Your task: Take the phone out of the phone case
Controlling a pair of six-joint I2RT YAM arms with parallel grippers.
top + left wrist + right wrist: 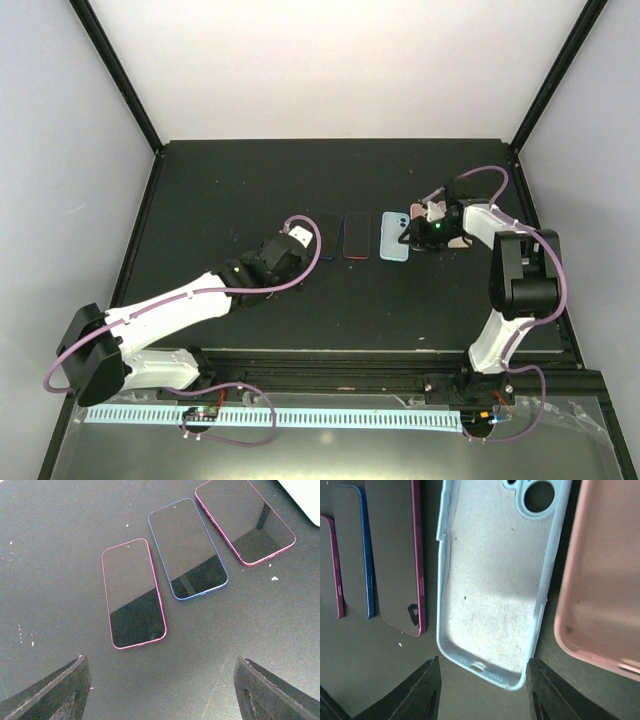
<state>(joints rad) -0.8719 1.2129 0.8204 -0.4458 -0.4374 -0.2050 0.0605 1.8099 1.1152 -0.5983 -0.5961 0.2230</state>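
Observation:
Three bare phones lie screen up in a row: a pink-rimmed phone (132, 592), a blue-rimmed phone (187, 547) and a magenta-rimmed phone (245, 520). An empty light blue case (495, 580) lies open side up to their right, also in the top view (394, 236). A pink case (602, 575) lies right of it; I cannot tell if it holds a phone. My left gripper (160, 690) is open and empty, just short of the pink-rimmed phone. My right gripper (485, 690) is open and empty, its fingertips at the blue case's near end.
The black table (250, 180) is bounded by black frame posts (115, 70) at its back corners and a rail (330, 360) at the near edge. The right arm (520, 270) bends over the table's right side. Small white specks (274, 578) lie near the phones.

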